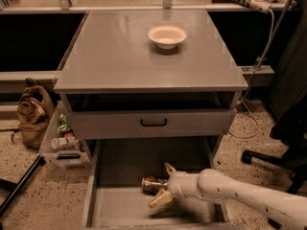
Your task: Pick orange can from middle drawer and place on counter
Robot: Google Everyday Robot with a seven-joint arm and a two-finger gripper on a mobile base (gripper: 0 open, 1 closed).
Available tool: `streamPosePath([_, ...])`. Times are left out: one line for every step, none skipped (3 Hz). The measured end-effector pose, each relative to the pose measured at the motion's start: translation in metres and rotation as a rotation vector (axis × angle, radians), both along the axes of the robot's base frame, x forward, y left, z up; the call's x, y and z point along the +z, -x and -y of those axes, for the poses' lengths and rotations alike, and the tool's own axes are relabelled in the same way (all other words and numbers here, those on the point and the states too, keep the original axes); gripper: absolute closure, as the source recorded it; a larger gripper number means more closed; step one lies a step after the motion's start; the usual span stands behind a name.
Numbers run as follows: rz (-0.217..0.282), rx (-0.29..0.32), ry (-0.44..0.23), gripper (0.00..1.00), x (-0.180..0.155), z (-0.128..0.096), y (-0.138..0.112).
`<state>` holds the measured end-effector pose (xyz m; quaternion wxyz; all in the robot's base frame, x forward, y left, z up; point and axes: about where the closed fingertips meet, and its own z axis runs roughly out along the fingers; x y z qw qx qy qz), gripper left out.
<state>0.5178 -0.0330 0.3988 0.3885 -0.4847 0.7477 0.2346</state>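
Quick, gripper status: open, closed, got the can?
Gripper: open, down in the middle drawer, fingers spread either side of the orange can, not clamped on it.

The arm (240,193) is a chunky off-white tube, a smooth plastic-looking shell in fat rounded segments, with a ring seam near the wrist. The gripper (159,185) is down in the middle drawer (120,210). It's got two pointy cream fingers (160,199) splayed apart, kinda yellowish next to the arm.
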Motion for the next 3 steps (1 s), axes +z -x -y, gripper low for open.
streamPosePath([-0.012,-0.008,0.003,0.0,-0.0045,0.0039,0.0001])
streamPosePath([-0.034,0.001,0.001,0.2,-0.01,0.0032,0.0017])
streamPosePath([-0.034,0.001,0.001,0.41,-0.01,0.0032,0.0017])
